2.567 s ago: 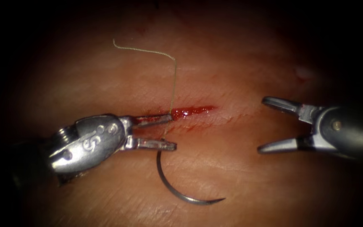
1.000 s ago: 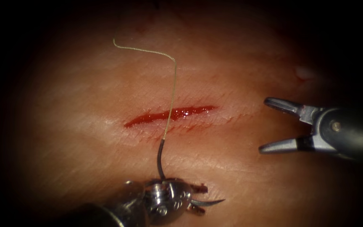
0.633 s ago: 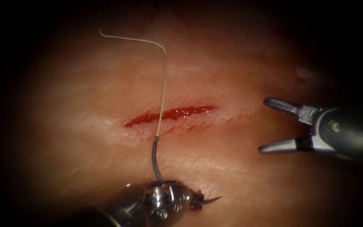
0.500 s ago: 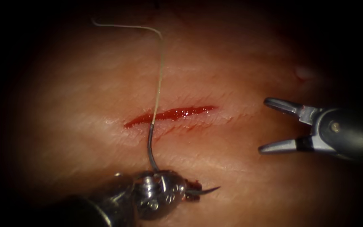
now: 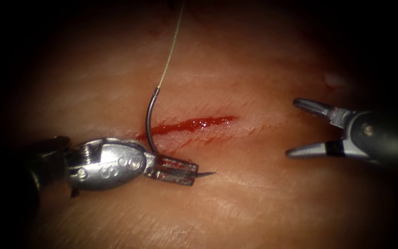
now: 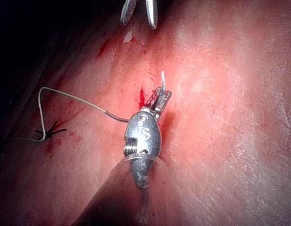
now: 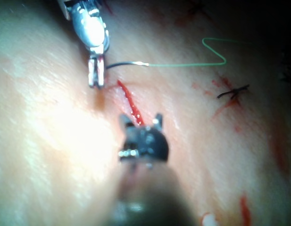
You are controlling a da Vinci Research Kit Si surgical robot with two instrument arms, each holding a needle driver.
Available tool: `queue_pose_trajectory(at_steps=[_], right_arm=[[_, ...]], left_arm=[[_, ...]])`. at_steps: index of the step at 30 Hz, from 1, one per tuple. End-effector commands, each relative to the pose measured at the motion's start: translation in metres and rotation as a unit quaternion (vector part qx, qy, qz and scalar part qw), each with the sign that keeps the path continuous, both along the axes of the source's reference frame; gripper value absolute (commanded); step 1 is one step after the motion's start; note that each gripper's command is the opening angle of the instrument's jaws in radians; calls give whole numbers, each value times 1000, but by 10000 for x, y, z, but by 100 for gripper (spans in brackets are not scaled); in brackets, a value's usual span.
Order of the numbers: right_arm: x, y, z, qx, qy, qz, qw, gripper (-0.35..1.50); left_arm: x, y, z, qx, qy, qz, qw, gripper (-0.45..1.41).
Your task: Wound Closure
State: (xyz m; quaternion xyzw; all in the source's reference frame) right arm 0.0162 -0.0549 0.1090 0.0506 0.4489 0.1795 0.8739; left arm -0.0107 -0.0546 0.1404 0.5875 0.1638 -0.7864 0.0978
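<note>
In the endoscope view the left tool (image 5: 180, 169) lies just below the cut's left end, its jaws closed on the needle (image 5: 149, 124) near the pointed end, so that the tip juts out past the jaws to the right. The rest of the curve rises from the jaws across the cut (image 5: 194, 124) to its blunt end above it, free of the tissue (image 5: 254, 203). The thread (image 5: 171, 44) runs on from that blunt end up out of the picture. Red fluid fills the cut. The right tool (image 5: 295, 127) hovers well to the right of the cut, jaws spread wide, holding nothing. In the left wrist view the left tool (image 6: 160, 100) grips the needle (image 6: 162, 80), whose tip pokes out beyond the jaws; the thread (image 6: 65, 96) trails away in a loop toward a dark stitch (image 6: 47, 132) in the tissue. In the right wrist view the right tool (image 7: 140, 123) stands open over the cut (image 7: 128, 103), the left tool (image 7: 96, 75) just beyond it with the thread (image 7: 202, 63) leading off sideways.
</note>
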Motion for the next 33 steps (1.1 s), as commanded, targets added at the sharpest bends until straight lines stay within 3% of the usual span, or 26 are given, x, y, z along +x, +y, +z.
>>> queue_pose_trajectory(at_steps=[1,6,14,22,25,30,33], right_arm=[[7,8,8,3,3,7,1000,88],[9,12,14,34,35,38,998,68],[25,14,26,121,79,103,984,36],[38,10,42,203,157,162,953,39],[43,7,46,231,178,177,940,42],[56,5,51,267,219,192,919,57],[64,5,54,272,224,188,917,57]], left_arm=[[-3,7,9,2,-19,-3,1000,-45],[-9,22,12,15,-103,-8,995,-45],[-16,24,-4,13,-185,-15,983,-45],[-17,34,-24,25,-253,-43,966,-45],[-19,33,-28,33,-264,-82,960,-45],[-23,28,-30,36,-267,-98,958,-45],[-25,25,-30,38,-269,-110,956,-45]])
